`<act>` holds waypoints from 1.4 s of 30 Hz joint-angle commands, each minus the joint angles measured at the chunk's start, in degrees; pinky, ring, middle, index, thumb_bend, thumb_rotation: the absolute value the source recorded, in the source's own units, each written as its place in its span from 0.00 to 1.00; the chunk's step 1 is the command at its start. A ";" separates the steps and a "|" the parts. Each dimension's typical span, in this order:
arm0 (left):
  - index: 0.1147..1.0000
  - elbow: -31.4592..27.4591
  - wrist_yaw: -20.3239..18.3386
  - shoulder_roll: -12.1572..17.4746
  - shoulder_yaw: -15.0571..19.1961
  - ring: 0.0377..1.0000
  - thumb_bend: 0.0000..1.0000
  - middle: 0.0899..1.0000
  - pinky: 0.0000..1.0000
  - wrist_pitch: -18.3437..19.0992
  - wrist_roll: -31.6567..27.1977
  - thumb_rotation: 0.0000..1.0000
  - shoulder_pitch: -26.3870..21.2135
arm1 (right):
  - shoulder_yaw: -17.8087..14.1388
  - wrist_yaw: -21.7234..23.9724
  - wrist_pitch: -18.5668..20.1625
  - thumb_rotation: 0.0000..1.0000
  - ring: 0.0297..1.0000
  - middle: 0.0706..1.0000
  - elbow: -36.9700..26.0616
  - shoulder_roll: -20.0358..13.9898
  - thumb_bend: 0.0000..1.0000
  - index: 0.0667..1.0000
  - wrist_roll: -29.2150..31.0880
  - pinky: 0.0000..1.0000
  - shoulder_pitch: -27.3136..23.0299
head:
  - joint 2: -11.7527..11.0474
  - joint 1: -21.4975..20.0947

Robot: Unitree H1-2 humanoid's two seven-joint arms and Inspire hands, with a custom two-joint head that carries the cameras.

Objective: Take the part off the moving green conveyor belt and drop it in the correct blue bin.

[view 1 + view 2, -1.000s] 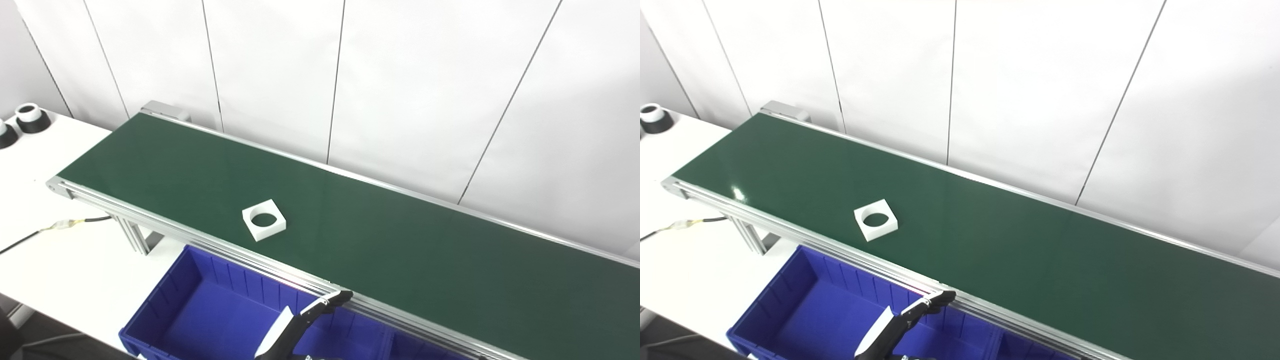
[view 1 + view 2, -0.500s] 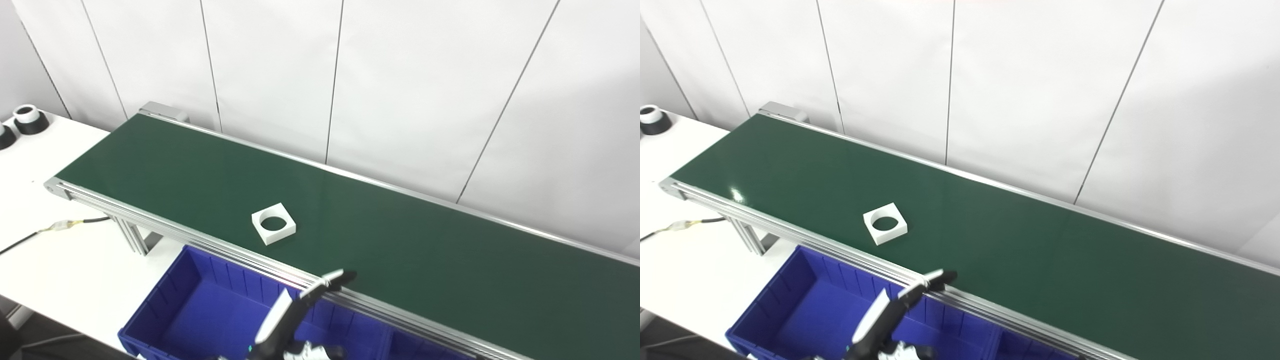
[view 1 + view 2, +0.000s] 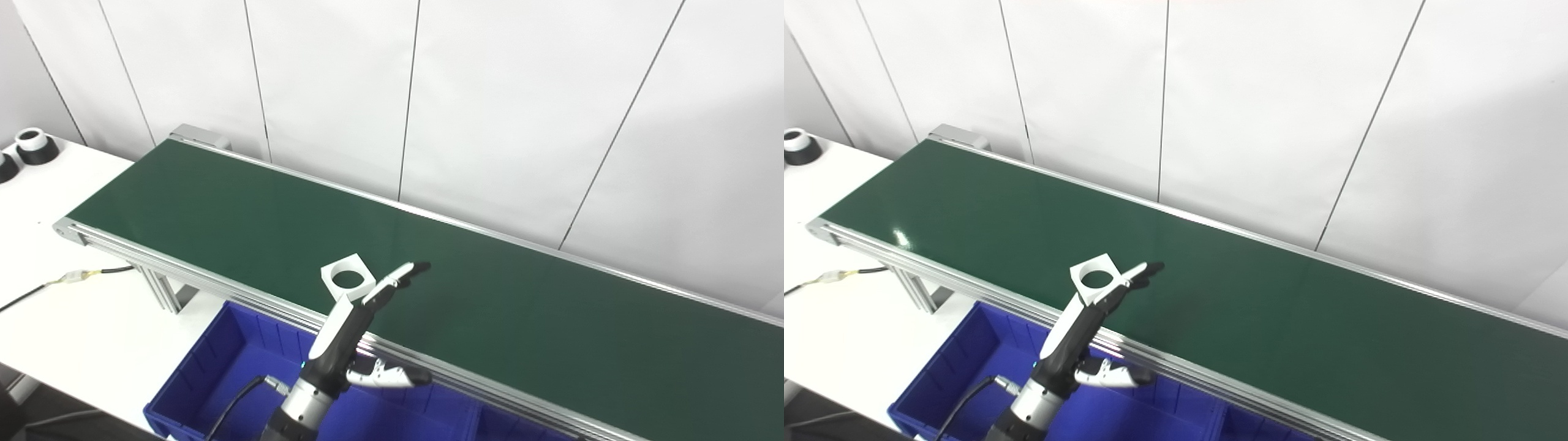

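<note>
**Left hand open over belt edge, part not yet gripped**

Far left on the table (image 3: pixel 73 318): two black-and-white cylindrical items (image 3: pixel 37 144), well apart from the work. A cable (image 3: pixel 67 278) is seen lying near the belt's left end.

The belt (image 3: pixel 520 318) runs left to right across the view. The part (image 3: pixel 348 278), a white square plate with a round through-hole, lies flat on the belt near its front rail, corner-on to the camera.

The left hand (image 3: pixel 358 334) is raised above the front rail, just right of the part. Fingers (image 3: pixel 398 275) are extended toward the part, thumb (image 3: pixel 392 378) spread well away; nothing is held. Contact with the part cannot be confirmed; the fingertips look just beside it.

The bin (image 3: pixel 202 373), blue, sits below the front rail, under the hand. No contents can be made out.

The right hand is not seen.

Handling, judged: the part is likely light, rigid plastic, smooth, thin. It is best pinched across two opposite outer edges, or with one finger hooked through the hole against an outer edge. Slip against the belt is likely if it is pushed from one side only. Belt motion must be allowed for.
</note>
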 commanded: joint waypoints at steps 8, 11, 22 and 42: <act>0.91 5.31 -1.88 -0.79 5.58 0.93 0.70 0.94 0.88 2.54 6.27 0.44 -6.83 | 1.11 -1.78 -2.96 0.80 0.88 0.83 -1.89 0.14 0.79 0.89 -0.54 0.92 -0.06 | 0.71 -1.54; 0.91 7.94 -1.55 -0.84 6.67 0.93 0.72 0.95 0.86 6.03 9.63 0.44 -9.07 | 1.51 -2.20 -2.96 0.79 0.87 0.83 -2.17 0.05 0.79 0.89 -0.53 0.92 0.01 | 1.27 -2.48; 0.89 17.09 1.27 -1.18 7.68 0.94 0.75 0.97 0.87 12.26 16.74 0.34 -15.73 | 3.05 -4.08 -2.96 0.76 0.86 0.82 -2.23 0.15 0.78 0.88 -0.76 0.90 -0.15 | 2.08 -3.60; 0.79 39.86 15.18 -0.95 1.53 0.94 0.77 0.95 0.95 14.94 25.45 0.05 -25.82 | 4.33 -5.96 -2.96 0.75 0.86 0.82 -3.16 -0.33 0.78 0.88 -0.70 0.91 0.62 | 2.89 -4.71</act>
